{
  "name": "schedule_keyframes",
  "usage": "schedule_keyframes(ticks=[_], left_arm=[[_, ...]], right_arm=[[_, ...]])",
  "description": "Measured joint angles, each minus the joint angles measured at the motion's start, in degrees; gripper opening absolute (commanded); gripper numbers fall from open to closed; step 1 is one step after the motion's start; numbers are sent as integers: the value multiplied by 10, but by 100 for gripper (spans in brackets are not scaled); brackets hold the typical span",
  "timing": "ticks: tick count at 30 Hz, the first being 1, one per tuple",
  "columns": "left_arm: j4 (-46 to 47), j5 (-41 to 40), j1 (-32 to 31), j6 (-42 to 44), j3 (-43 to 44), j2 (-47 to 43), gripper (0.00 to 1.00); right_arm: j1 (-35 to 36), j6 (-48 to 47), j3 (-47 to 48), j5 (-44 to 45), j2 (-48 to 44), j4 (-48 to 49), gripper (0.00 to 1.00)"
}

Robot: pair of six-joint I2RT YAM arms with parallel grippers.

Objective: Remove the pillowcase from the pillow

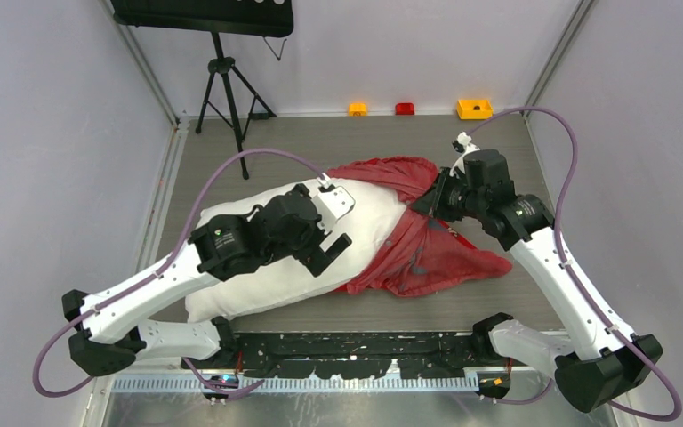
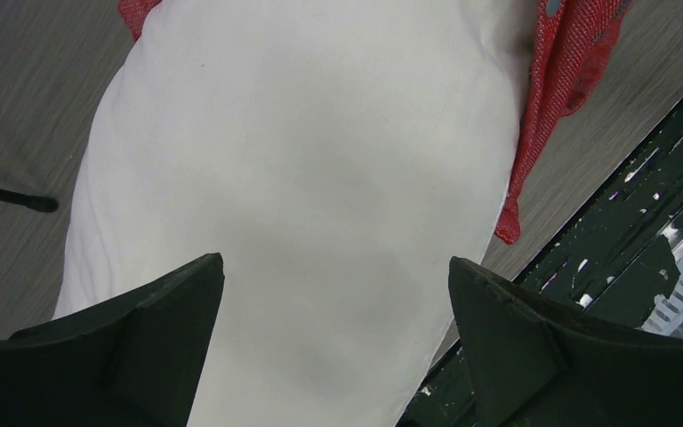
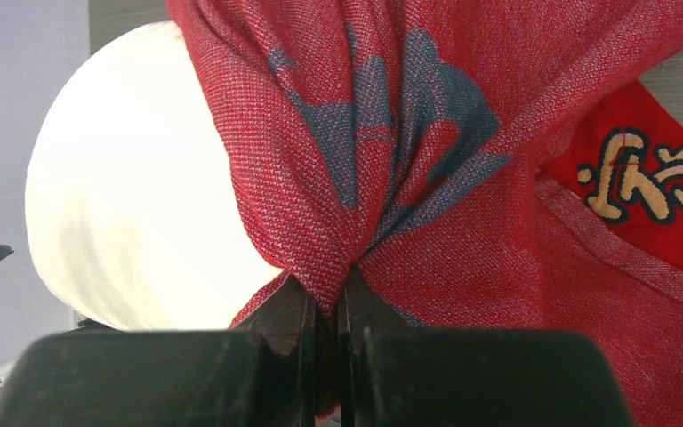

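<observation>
Table (image 1: 365, 142): grey wood-grain top, with both arms reaching in from the near edge.

Pillow (image 1: 369, 227): lies slantwise across the middle of the table, its near-left end toward the left arm's base. Most of its white length is bare. Only the far-right end sits inside the red cloth.

Pillowcase (image 1: 427, 258): bunched around that far-right end of the pillow, the rest slumped flat on the table to the right. It mostly shows its dull reverse (a patch of brighter red with yellow print appears in the right wrist view), so it looks to be peeling inside out. Judged well over half off.

Left gripper (image 1: 342, 222): sits over the bare middle of the pillow. Its fingers are spread wide with nothing between them, and the wrist view shows only white cushion in the gap. Contact cannot be told. Probable purpose is to pin the pillow so it does not follow the cloth.

Right gripper (image 1: 429, 206): at the cloth beside the covered end of the pillow. Its fingers are closed tight on a gathered fold of pillowcase, and pleats fan out taut from the pinch, so it is placed to draw the cloth off the end.

Risk: an unpinned pillow would drag along.
</observation>
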Motion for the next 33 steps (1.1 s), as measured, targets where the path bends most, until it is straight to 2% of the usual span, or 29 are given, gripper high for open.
schedule_keyframes(ticks=[12, 20, 30, 31, 32, 33], left_arm=[[6, 20, 0, 6, -17, 0, 100], [67, 45, 0, 18, -85, -11, 100], [101, 25, 0, 59, -96, 75, 100], [107, 25, 0, 60, -101, 81, 99], [113, 25, 0, 60, -108, 85, 93], [119, 24, 0, 59, -114, 89, 82]], right_arm=[[0, 1, 14, -1, 5, -11, 0], [0, 3, 17, -4, 5, -12, 0], [0, 15, 17, -6, 14, -8, 0], [0, 17, 17, -7, 15, -8, 0], [0, 19, 17, -7, 16, -8, 0], [0, 21, 17, -8, 17, -8, 0]])
